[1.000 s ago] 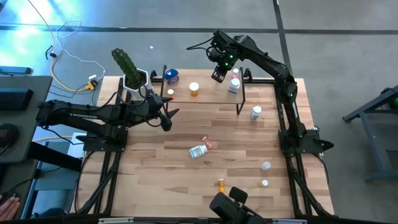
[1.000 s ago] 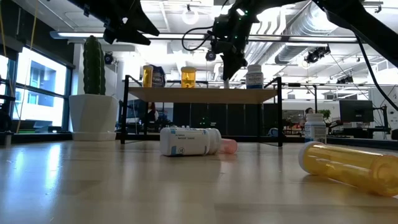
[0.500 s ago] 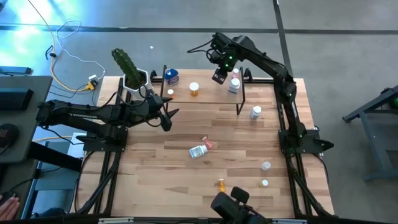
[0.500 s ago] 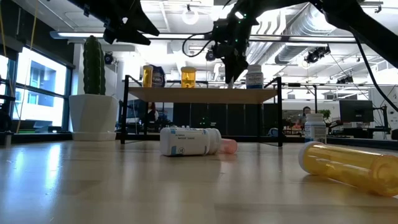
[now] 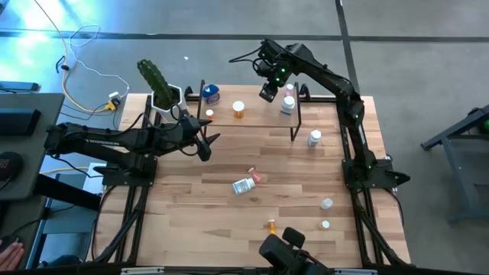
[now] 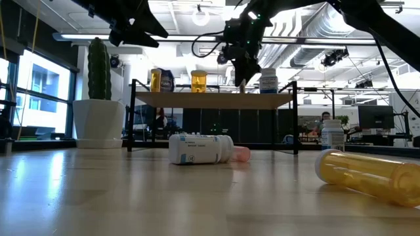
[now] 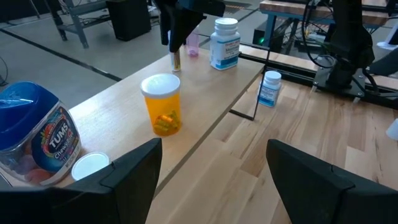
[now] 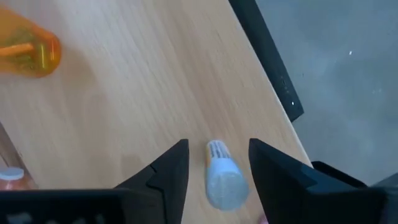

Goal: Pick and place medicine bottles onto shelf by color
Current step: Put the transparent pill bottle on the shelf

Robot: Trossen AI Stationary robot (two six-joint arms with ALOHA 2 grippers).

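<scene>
On the light-wood shelf (image 5: 260,114) at the far edge of the surface (image 5: 229,221), we see a small vial (image 8: 221,177) with a white ribbed cap standing between the spread fingers (image 8: 168,171) of the right claw (image 5: 268,93), which hangs over the shelf's right half; nothing is pinched. Just right of that claw stand a pink bottle (image 5: 289,91) and a white bottle with a blue label (image 5: 286,105). Toward the middle of the shelf we find an orange bottle with a white cap (image 5: 239,109), upright, and farther left a small orange bottle with a white cap (image 5: 209,114) and a blue Tums jar (image 5: 211,95) at the shelf's left end.

Off the shelf, a white bottle (image 5: 314,138) stands on the surface near the shelf's right leg. Near the middle of the surface a white bottle with a label (image 5: 243,186) lies on its side, with a pink bottle (image 5: 256,178) touching or just beside its far end. Nearer to us and to the right, two small white bottles (image 5: 326,204) sit close to the surface's right edge, and an orange bottle (image 5: 271,226) lies near the front edge.

The left claw (image 5: 206,141) hovers over the left part of the surface, just in front of the shelf, its fingers (image 7: 130,174) spread wide and holding nothing. A green cactus in a white pot (image 5: 162,90) stands at the far left corner.
</scene>
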